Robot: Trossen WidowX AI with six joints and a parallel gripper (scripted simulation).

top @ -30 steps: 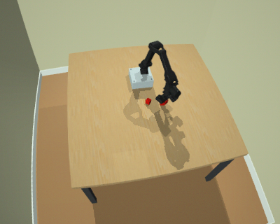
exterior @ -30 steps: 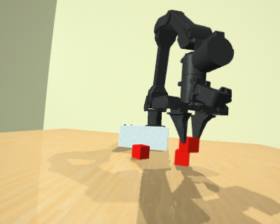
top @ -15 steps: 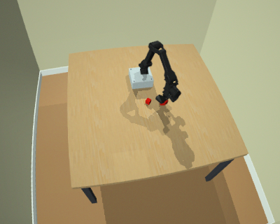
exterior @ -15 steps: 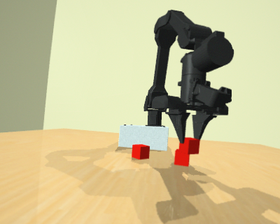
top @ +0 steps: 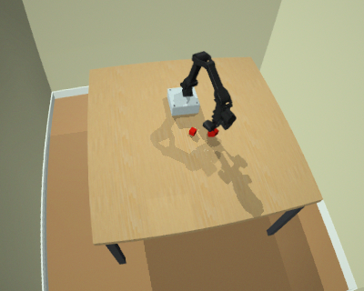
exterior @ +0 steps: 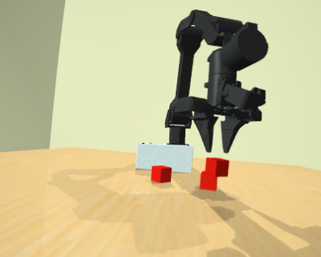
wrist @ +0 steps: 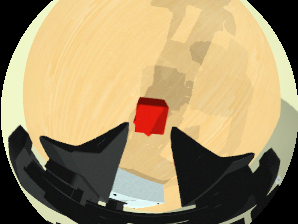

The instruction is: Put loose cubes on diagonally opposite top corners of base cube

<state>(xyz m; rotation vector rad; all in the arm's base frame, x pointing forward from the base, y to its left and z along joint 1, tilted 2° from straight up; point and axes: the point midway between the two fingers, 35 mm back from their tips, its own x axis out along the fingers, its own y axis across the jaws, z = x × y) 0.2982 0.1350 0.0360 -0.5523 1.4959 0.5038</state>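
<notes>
One red cube (exterior: 217, 167) (wrist: 151, 116) rests on the red base cube (exterior: 208, 181), offset toward the right in the exterior view and overhanging it. In the top view this pair of cubes (top: 213, 133) is partly covered by the arm. The other loose red cube (top: 193, 131) (exterior: 161, 174) lies apart on the table, to the left. My gripper (exterior: 217, 152) (wrist: 149, 128) is open and empty. Its fingertips point down just above the upper cube, with a small gap. The base cube is mostly hidden in the wrist view.
The pale box (top: 185, 109) (exterior: 164, 157) (wrist: 141, 187) under the arm's foot stands behind the cubes on the wooden table (top: 138, 195). The arm's shadow falls across the table around the cubes.
</notes>
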